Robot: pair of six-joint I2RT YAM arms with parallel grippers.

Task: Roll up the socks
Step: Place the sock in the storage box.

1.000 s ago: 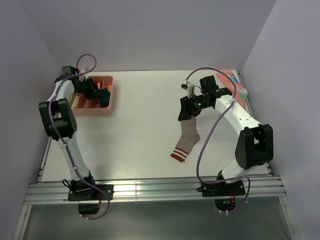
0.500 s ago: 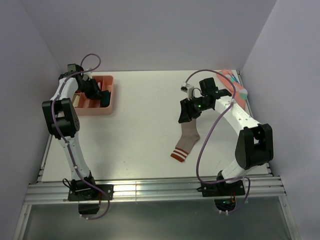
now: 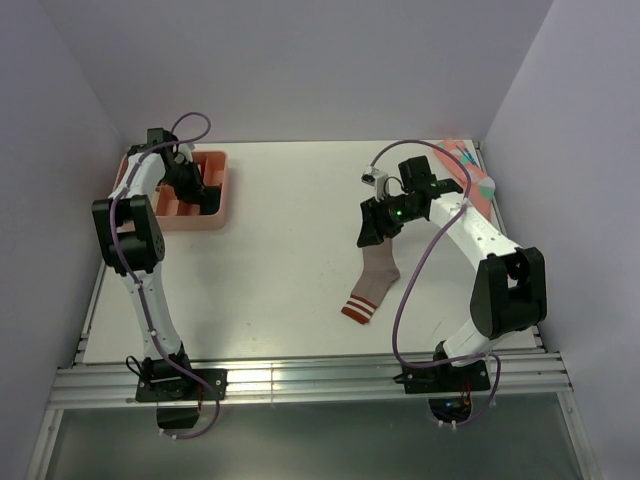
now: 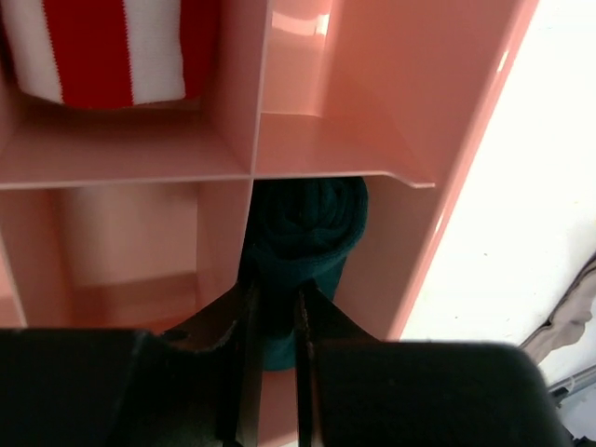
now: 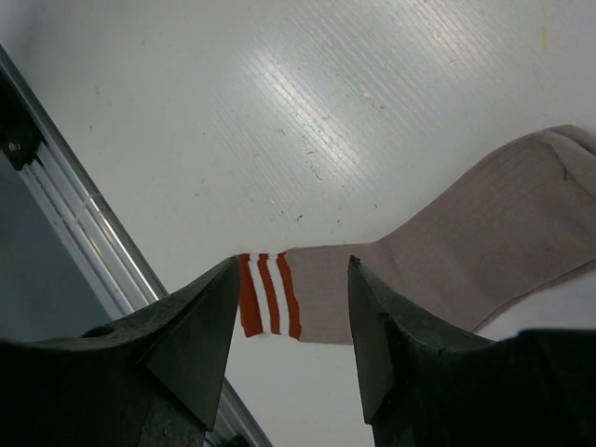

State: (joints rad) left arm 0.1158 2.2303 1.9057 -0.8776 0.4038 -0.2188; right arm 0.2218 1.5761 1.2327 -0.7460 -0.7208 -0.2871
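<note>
Dark green sock [image 4: 307, 223] — rolled, lodged in a pink tray [image 4: 466, 140] compartment. Left gripper [image 4: 275, 326] stood narrow at it; hold could not be told. Taupe sock [image 5: 447, 270] — flat on the table [image 5: 326, 93], unrolled, below the right gripper [image 5: 293, 317], which was spread and empty. Next, likely: descend, pinch one end, roll.

left arm [image 3: 143, 290] and right arm [image 3: 470, 232] look like twins tbh: white tube links, chunky black joint housings, a thin purple cable [image 3: 408, 290] along each, black bases [image 3: 165, 380]. the right one has a tiny green light [image 3: 400, 210]. left gripper [image 4: 276, 296] and right gripper [image 5: 293, 270] are dark matte wedges.
</note>
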